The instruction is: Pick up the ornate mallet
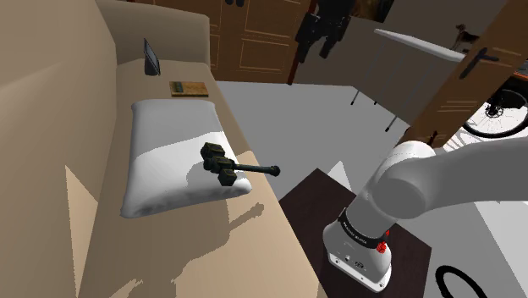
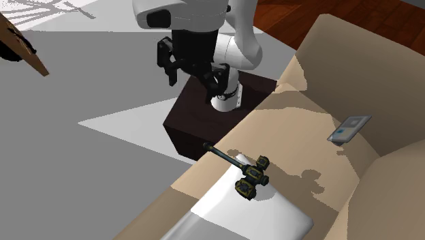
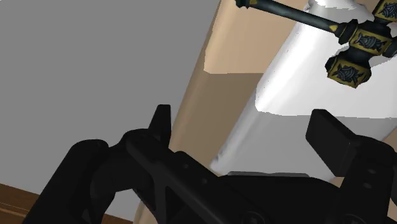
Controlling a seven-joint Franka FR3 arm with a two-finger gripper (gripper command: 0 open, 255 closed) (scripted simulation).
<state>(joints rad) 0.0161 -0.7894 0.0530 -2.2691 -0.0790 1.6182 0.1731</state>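
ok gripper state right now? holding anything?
Black two-finger gripper: open, holding nothing. The dark, gold-trimmed ornate mallet lies apart from it on the white cushion.

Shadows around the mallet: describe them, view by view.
Shoulder view: the mallet darkens the pillow beside its head; second exterior view: a broad shadow crosses the sofa past the mallet; wrist view: the pillow is bright by the mallet, grey farther off.

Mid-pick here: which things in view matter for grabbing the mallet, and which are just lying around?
For the job: ornate mallet, lying on the white pillow; gripper, open, not touching it.
Lying about: flat book on the sofa; dark tablet propped against the sofa back.
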